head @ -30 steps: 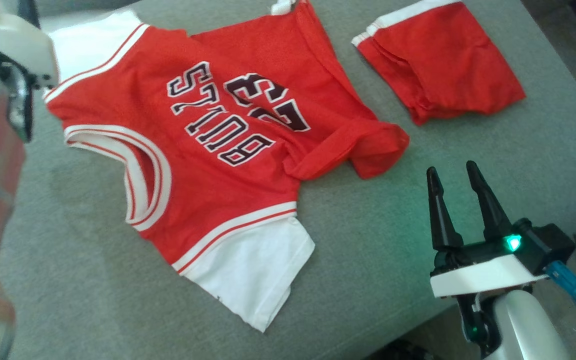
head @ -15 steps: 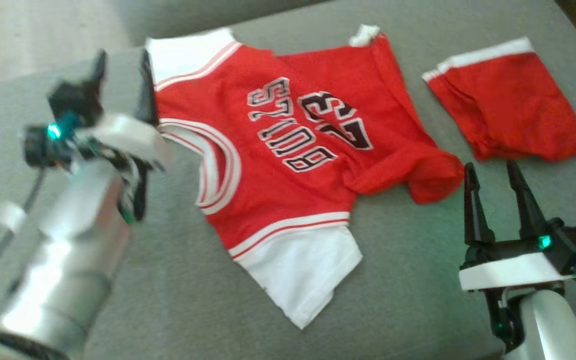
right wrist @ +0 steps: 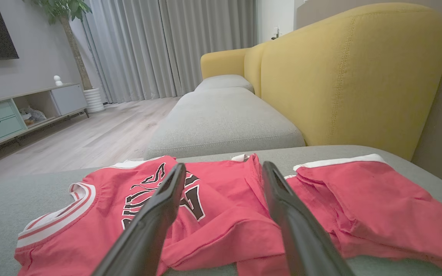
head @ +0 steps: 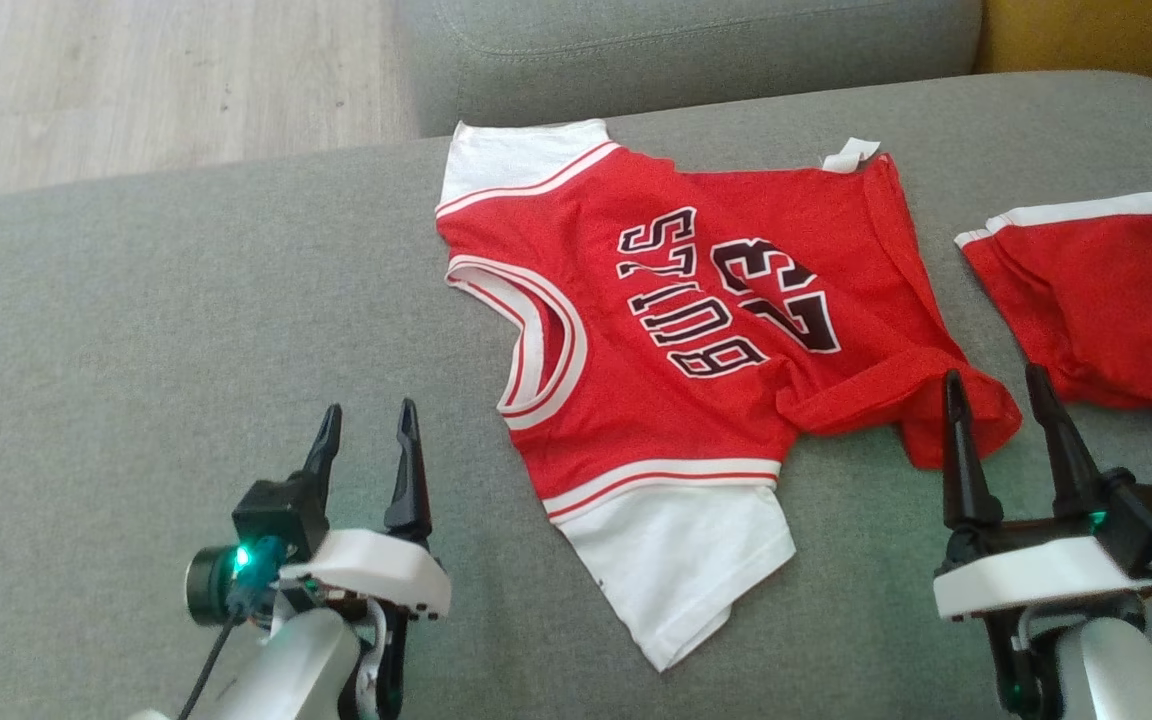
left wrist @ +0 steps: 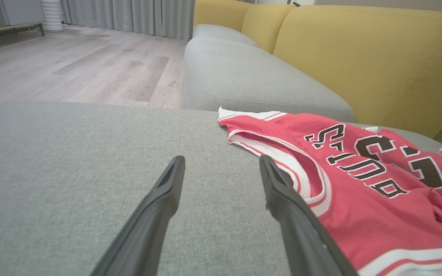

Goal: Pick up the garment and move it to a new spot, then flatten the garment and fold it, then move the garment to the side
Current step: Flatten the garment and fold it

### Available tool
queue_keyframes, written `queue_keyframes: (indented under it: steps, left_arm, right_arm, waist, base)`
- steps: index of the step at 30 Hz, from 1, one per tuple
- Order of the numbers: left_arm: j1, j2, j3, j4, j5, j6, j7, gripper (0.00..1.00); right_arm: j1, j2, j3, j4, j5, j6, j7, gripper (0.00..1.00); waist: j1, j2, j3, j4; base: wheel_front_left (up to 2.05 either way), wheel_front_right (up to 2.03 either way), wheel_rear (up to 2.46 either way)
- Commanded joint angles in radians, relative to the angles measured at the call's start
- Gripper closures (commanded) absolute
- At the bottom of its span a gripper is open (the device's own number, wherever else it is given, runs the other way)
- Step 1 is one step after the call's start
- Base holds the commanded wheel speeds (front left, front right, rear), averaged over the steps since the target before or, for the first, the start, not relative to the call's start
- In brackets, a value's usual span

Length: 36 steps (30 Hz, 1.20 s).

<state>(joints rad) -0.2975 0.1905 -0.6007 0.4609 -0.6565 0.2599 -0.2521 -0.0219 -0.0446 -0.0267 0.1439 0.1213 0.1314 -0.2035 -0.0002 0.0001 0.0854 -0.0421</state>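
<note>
The garment [head: 676, 330] is a red jersey with white sleeves, black lettering and the number 23. It lies spread on the grey sofa seat [head: 186, 330], with its hem bunched at the right. My left gripper [head: 369, 407] stands open over bare cushion, left of the jersey's neckline and apart from it. In the left wrist view the left gripper [left wrist: 221, 158] holds nothing, and the jersey [left wrist: 359, 191] lies to its right. My right gripper [head: 993, 372] is open just in front of the bunched hem. The right wrist view has the open right gripper [right wrist: 225, 165] above the jersey [right wrist: 213, 214].
Folded red shorts [head: 1106, 300] with a white band lie right of the jersey, close to my right gripper. A second grey cushion [head: 686, 50] and a yellow backrest [right wrist: 343, 76] stand behind. Wooden floor [head: 136, 80] lies past the seat's left edge.
The head camera has swung, so the whole picture shifted. My left arm came down from the upper left to the lower left, its gripper open. The jersey lies as before.
</note>
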Motion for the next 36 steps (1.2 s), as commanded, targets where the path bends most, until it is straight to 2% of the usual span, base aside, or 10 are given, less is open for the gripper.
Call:
queue_keyframes:
  steps: [1,9,14,18,24,30,31,32,33,36]
  left_arm:
    - [-0.044,0.006,0.044,-0.051,0.014,0.010,-0.010,0.00]
    - [-0.043,-0.023,-0.022,-0.056,0.025,-0.011,0.047,0.00]
    - [-0.047,-0.055,-0.057,-0.011,-0.003,-0.041,0.116,0.00]
    - [-0.063,-0.063,-0.075,0.023,-0.003,-0.049,0.144,0.00]
    - [-0.100,-0.074,-0.079,0.089,-0.010,-0.052,0.166,0.00]
    - [-0.131,-0.087,-0.076,0.135,-0.032,-0.084,0.168,0.00]
    - [-0.139,-0.091,-0.073,0.148,-0.048,-0.101,0.176,0.08]
    - [-0.144,-0.091,-0.072,0.155,-0.050,-0.106,0.176,0.86]
    - [-0.149,-0.087,-0.071,0.163,-0.049,-0.106,0.173,1.00]
    - [-0.161,-0.071,-0.056,0.181,-0.048,-0.100,0.152,1.00]
  right_arm:
    - [-0.018,-0.006,0.027,-0.040,-0.008,-0.001,0.003,0.00]
    - [-0.021,-0.006,0.031,-0.051,-0.007,-0.001,0.006,0.00]
    - [-0.026,-0.006,0.039,-0.046,0.004,-0.001,-0.001,0.00]
    - [-0.032,-0.006,0.040,-0.042,0.008,-0.001,-0.006,0.00]
    - [-0.048,-0.006,0.047,-0.030,0.018,-0.001,-0.017,0.00]
    - [-0.056,-0.006,0.052,-0.014,0.028,-0.001,-0.030,0.00]
    - [-0.059,-0.006,0.054,-0.008,0.030,-0.001,-0.033,0.00]
    - [-0.060,-0.006,0.055,-0.005,0.030,-0.001,-0.035,0.00]
    - [-0.061,-0.006,0.056,-0.002,0.031,-0.001,-0.036,0.00]
    - [-0.061,-0.006,0.052,0.005,0.032,-0.001,-0.040,0.00]
  waist:
    - [0.0002,-0.0001,0.000,-0.001]
    - [0.0002,-0.0001,0.015,-0.031]
    - [0.0002,-0.0001,0.033,-0.054]
    - [0.0002,-0.0001,0.047,-0.068]
    - [0.0002,-0.0001,0.076,-0.104]
    - [0.0002,-0.0001,0.099,-0.136]
    - [0.0002,-0.0001,0.103,-0.144]
    - [0.0002,-0.0001,0.103,-0.147]
    - [0.0002,-0.0001,0.102,-0.150]
    - [0.0002,-0.0001,0.096,-0.152]
  base:
    - [0.00,0.00,0.00]
    - [0.00,0.00,0.00]
    - [0.00,0.00,0.00]
    - [0.00,0.00,0.00]
    - [0.00,0.00,0.00]
    - [0.00,0.00,0.00]
    - [0.00,0.00,0.00]
    - [0.00,0.00,0.00]
    - [0.00,0.00,0.00]
    - [0.00,0.00,0.00]
